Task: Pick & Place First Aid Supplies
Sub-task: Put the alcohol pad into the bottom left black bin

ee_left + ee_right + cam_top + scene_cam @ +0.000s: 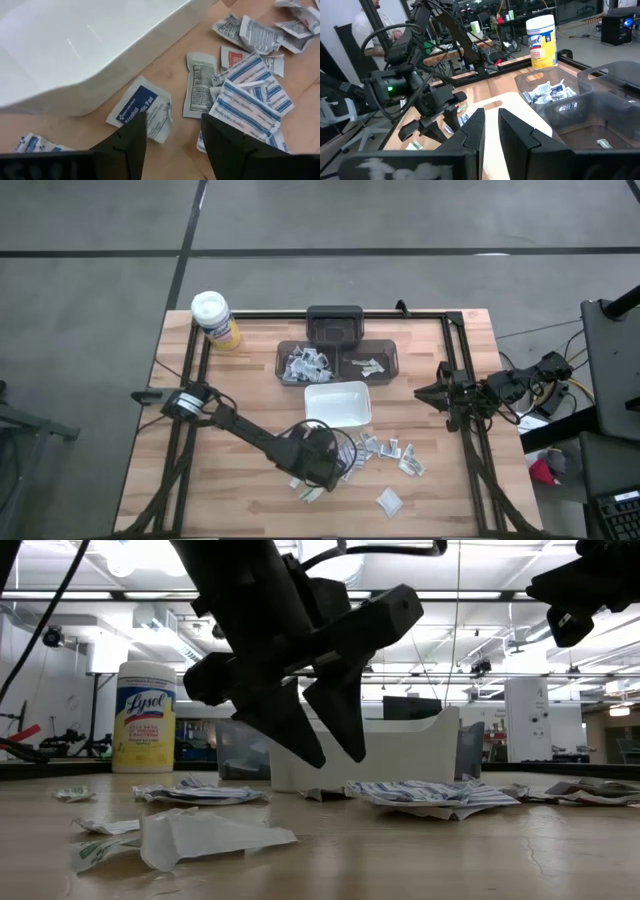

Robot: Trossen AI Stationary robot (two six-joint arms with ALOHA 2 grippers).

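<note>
One "Alcohol" packet (142,107) reads only past left pincer (172,135).

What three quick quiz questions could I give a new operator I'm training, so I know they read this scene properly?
1. True or false: the left gripper hangs open above loose packets.
2. Which container is nearest the left gripper: A the white tray, B the yellow canister, C the clear bin?
3. Where does the right gripper wait?

Key: 1 true; 2 A; 3 at the table's right edge, away from the packets.
</note>
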